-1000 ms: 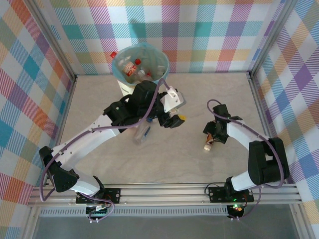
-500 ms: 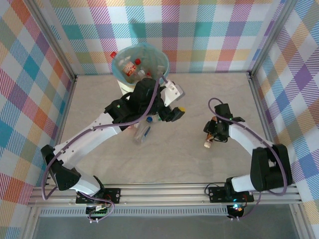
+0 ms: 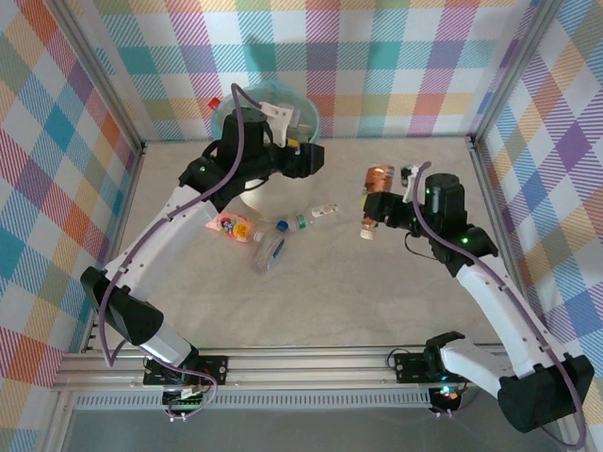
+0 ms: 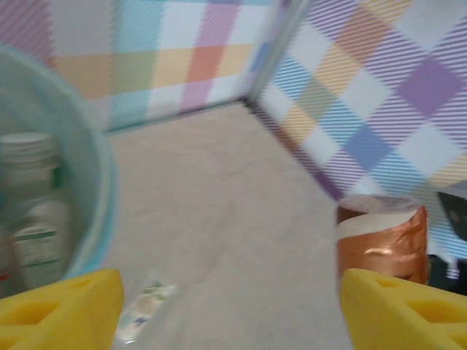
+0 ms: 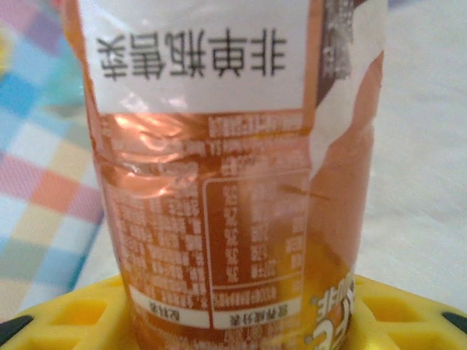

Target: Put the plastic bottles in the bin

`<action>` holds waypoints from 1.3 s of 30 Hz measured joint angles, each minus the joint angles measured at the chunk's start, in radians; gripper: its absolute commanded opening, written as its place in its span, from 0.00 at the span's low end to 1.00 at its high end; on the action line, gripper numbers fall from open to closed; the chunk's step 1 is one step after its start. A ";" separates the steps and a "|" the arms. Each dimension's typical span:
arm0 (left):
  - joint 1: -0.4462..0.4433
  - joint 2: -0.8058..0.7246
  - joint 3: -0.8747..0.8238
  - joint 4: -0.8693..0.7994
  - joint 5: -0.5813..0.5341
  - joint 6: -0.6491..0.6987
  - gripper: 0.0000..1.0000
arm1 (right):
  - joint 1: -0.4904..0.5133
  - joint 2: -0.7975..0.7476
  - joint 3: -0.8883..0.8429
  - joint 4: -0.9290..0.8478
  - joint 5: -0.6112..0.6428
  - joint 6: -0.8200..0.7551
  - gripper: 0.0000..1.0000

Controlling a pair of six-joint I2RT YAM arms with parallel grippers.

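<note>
The bin [image 3: 301, 107], lined in teal, stands at the back left with bottles inside [image 4: 33, 211]; its rim shows at the left of the left wrist view [image 4: 98, 182]. My left gripper [image 3: 311, 158] [image 4: 232, 310] hangs open beside the bin's right side, nothing between its yellow fingertips [image 4: 62, 306]. My right gripper [image 3: 380, 211] [image 5: 241, 313] is shut on an orange-labelled bottle [image 3: 379, 177] [image 5: 219, 168] [image 4: 381, 237], held off the table right of centre. Three bottles lie on the table: a colourful-labelled one [image 3: 236, 227], a clear blue-capped one [image 3: 269, 251] and a small one [image 3: 324, 212] [image 4: 142, 313].
Checked walls close the table in on three sides, with metal frame posts at the back corners [image 3: 476, 139]. The left arm's links [image 3: 179, 221] stretch over the left half of the table. An aluminium rail [image 3: 311, 363] runs along the near edge.
My right gripper closed on the orange bottle and lifted it up and back toward the centre. The left arm swung from over the table to the bin's side, uncovering bottles beneath it.
</note>
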 measured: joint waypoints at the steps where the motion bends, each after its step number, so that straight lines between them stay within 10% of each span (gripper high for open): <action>1: 0.000 0.000 0.010 0.003 0.039 -0.014 0.78 | 0.021 0.000 0.021 0.018 -0.019 -0.015 0.53; 9: 0.000 -0.011 0.010 0.075 0.264 -0.078 0.83 | 0.136 0.024 0.142 0.063 -0.088 -0.095 0.52; 39: -0.016 -0.103 -0.048 0.200 0.493 -0.137 0.89 | 0.207 0.079 0.203 0.100 -0.081 -0.171 0.49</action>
